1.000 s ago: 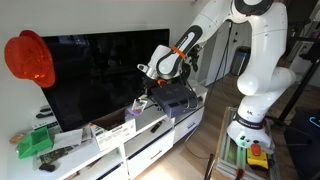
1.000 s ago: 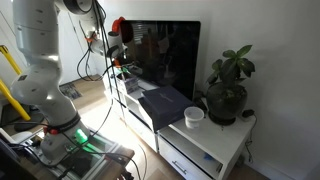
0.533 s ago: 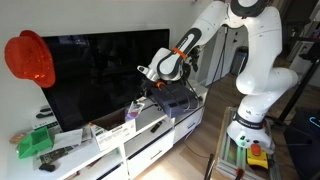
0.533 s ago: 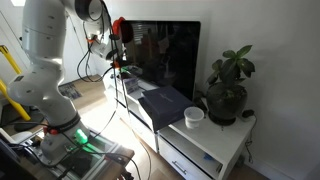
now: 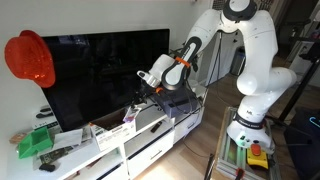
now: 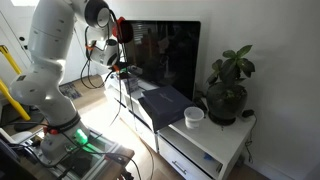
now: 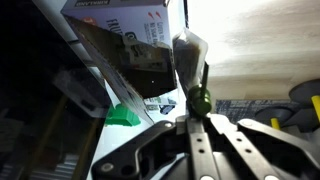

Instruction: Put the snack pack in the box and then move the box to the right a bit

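On the worktop [image 5: 193,110], left to right: one green object [image 5: 34,143], one whitish box [image 5: 113,134], one blue-grey case [image 5: 172,100]. The single tool [image 5: 146,88] hangs above, between box and case. In the wrist view its fingers pinch one snack pack [image 7: 188,55], clear of the box

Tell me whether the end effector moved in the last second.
Yes. In an exterior view the end effector has dropped slightly, ending closer to the top of the white TV stand.
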Controlling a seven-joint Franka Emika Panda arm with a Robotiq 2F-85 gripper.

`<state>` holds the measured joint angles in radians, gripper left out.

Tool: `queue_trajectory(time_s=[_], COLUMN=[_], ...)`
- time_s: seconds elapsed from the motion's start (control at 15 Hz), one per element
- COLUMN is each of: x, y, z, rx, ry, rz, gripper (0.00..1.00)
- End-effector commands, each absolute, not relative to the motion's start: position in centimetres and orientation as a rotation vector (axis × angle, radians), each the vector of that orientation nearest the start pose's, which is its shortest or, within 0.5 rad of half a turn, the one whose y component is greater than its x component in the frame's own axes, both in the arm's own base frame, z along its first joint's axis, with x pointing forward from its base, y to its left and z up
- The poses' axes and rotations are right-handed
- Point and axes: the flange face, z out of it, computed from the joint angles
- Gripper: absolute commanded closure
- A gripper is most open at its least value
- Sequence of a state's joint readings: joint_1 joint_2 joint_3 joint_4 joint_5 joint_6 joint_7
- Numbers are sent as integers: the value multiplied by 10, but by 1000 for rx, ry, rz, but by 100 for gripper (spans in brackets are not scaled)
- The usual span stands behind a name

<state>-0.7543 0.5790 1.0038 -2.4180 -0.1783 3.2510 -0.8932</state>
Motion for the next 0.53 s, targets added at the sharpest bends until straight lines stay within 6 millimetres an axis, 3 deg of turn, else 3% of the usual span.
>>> queue_trajectory(time_s=[0.0, 0.47], x=[512, 525], y=[166, 182], z=[245, 231], rx=[-2297, -2240], ry=[-1565, -1711], rz=[-1031, -1219], gripper=[99, 99])
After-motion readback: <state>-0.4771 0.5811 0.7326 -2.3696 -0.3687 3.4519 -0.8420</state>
